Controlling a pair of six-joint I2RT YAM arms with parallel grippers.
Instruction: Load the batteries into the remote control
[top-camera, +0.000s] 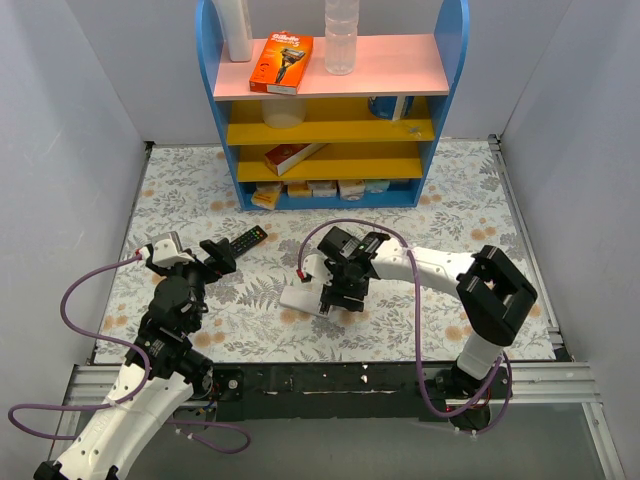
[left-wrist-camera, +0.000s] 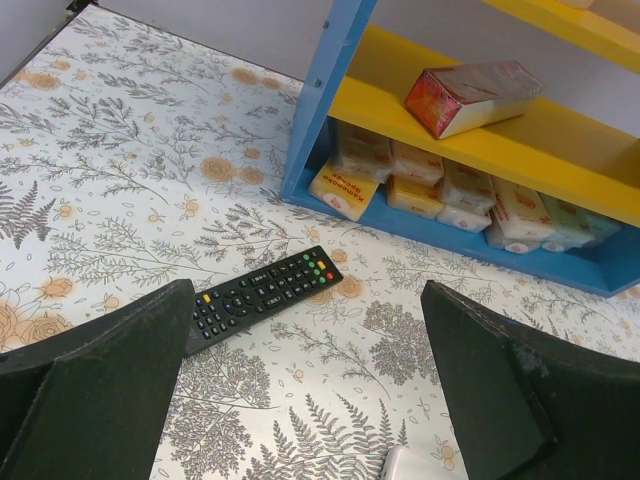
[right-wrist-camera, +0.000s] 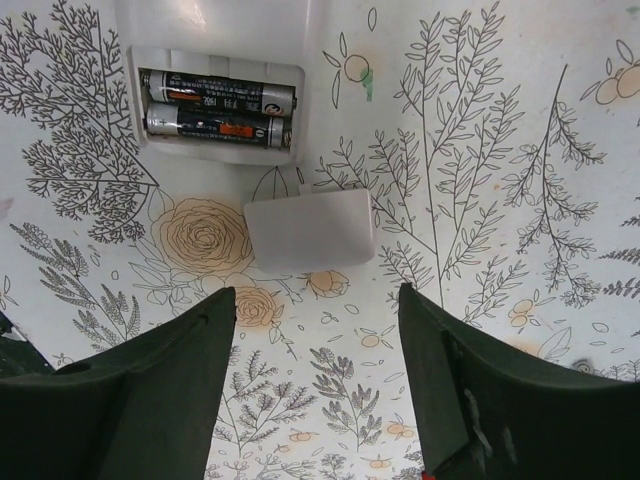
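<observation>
The white remote control (top-camera: 300, 298) lies back up on the table mat. In the right wrist view its back (right-wrist-camera: 215, 30) shows an open battery compartment with two dark batteries (right-wrist-camera: 215, 105) lying side by side in it. The loose white battery cover (right-wrist-camera: 310, 230) lies on the mat just beside the compartment. My right gripper (right-wrist-camera: 316, 300) is open and empty and hovers over the mat close to the cover; it also shows in the top view (top-camera: 342, 292). My left gripper (top-camera: 222, 252) is open and empty, apart from the white remote, whose corner (left-wrist-camera: 415, 465) shows in the left wrist view.
A longer black remote (left-wrist-camera: 265, 295) lies on the mat in front of my left gripper (left-wrist-camera: 308, 300). A blue and yellow shelf unit (top-camera: 330, 130) with boxes and bottles stands at the back. Grey walls close in both sides.
</observation>
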